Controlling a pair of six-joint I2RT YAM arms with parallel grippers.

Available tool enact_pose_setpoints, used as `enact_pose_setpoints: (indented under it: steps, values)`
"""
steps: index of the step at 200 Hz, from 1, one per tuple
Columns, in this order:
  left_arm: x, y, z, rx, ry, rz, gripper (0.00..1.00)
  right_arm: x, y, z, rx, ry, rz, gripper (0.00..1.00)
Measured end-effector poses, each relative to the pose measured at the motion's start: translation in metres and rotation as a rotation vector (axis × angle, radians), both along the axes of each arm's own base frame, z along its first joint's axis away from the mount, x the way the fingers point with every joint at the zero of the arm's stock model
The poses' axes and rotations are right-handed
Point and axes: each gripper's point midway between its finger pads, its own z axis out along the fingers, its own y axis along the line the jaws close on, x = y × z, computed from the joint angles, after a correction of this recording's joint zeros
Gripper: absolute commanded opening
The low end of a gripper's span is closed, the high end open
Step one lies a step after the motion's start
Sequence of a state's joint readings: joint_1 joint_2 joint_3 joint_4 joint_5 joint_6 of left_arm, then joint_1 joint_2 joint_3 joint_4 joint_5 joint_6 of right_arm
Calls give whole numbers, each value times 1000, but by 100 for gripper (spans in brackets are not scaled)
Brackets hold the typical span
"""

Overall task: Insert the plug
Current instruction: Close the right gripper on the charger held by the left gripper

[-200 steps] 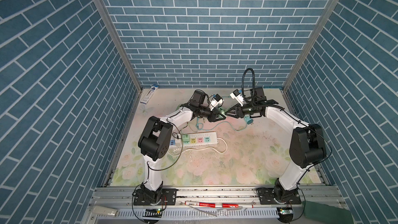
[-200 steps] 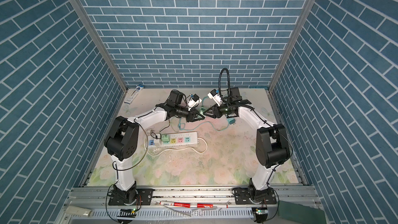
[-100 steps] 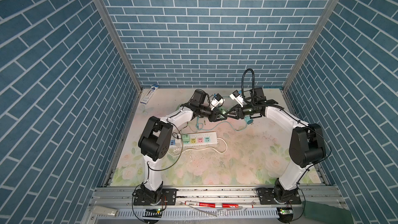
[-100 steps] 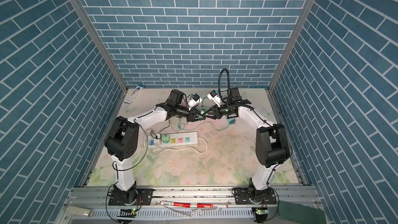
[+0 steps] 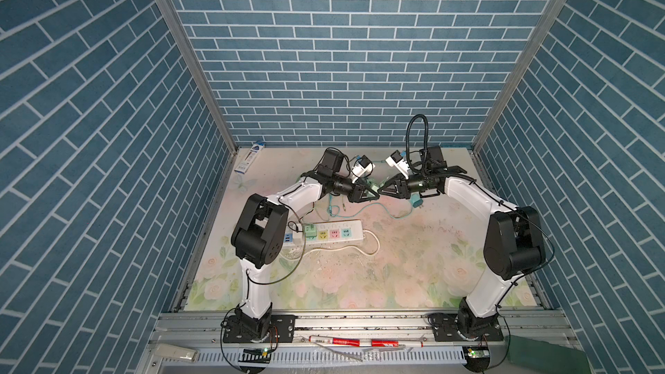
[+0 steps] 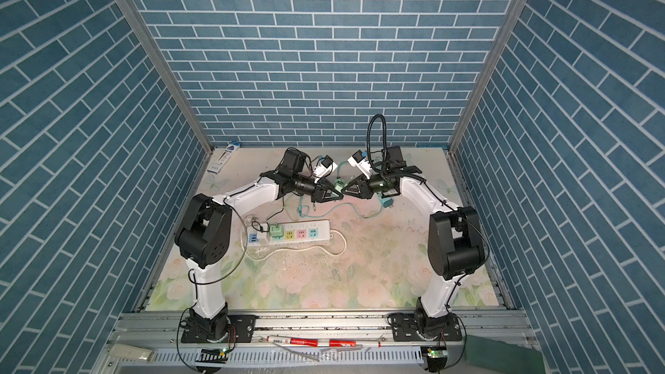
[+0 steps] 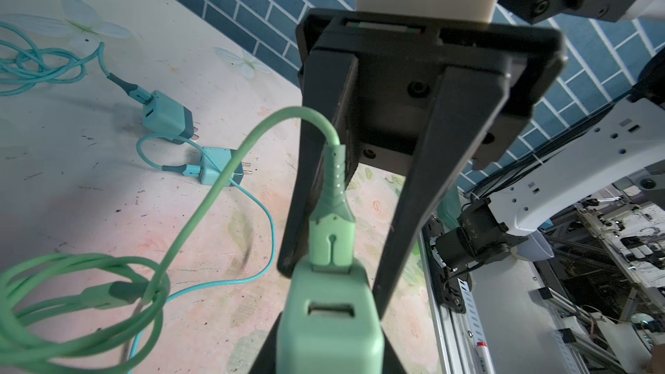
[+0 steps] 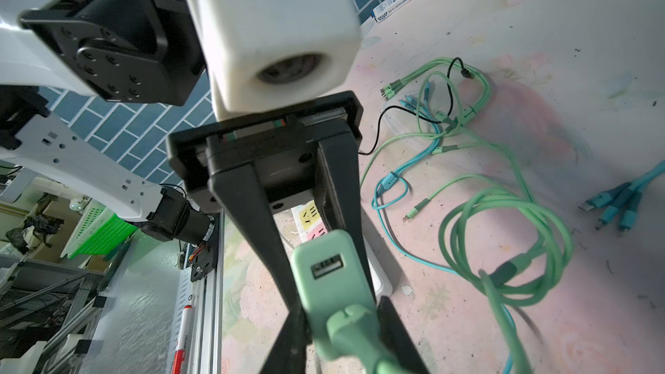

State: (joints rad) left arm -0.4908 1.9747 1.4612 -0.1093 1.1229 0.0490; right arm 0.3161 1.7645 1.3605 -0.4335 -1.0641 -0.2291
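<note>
Two grippers meet tip to tip in mid-air over the far middle of the table (image 5: 414, 253). The right gripper (image 7: 334, 282) is closed around a green plug (image 7: 331, 242), with one jaw on either side of the plug's body. The left gripper (image 8: 333, 293) is clamped on the green charger block (image 7: 329, 340) that receives it.

The plug's long axis runs straight along the line between the two sets of jaws, nose toward the left arm. No metal tongue shows at the port in the left wrist view, so the plug looks pushed home or nearly so, though how deep it sits cannot be told. A second port on the same face stands empty just beside it.

The cable (image 7: 201, 217) arcs off to one side and drops in loops to the table. Any remaining push looks to be the right arm's, straight along that axis against the left arm's hold. A power strip (image 5: 333, 234) lies well apart, nearer the arm bases.
</note>
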Motion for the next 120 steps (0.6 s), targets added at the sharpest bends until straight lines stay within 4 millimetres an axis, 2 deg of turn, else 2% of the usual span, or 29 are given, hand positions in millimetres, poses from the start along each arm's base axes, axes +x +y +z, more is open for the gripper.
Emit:
enact_pose_setpoints:
  steps: [47,86,120]
  values:
    - [0,-1,1,-6,19,-5,17,0,-1,2,6,-13,6,23]
    - [2,-6,-1,-24,39,-30,21,3,-4,1,-1,-15,-6,28]
    - [3,-7,-1,-27,45,-35,21,4,-4,-1,-10,-11,-16,36]
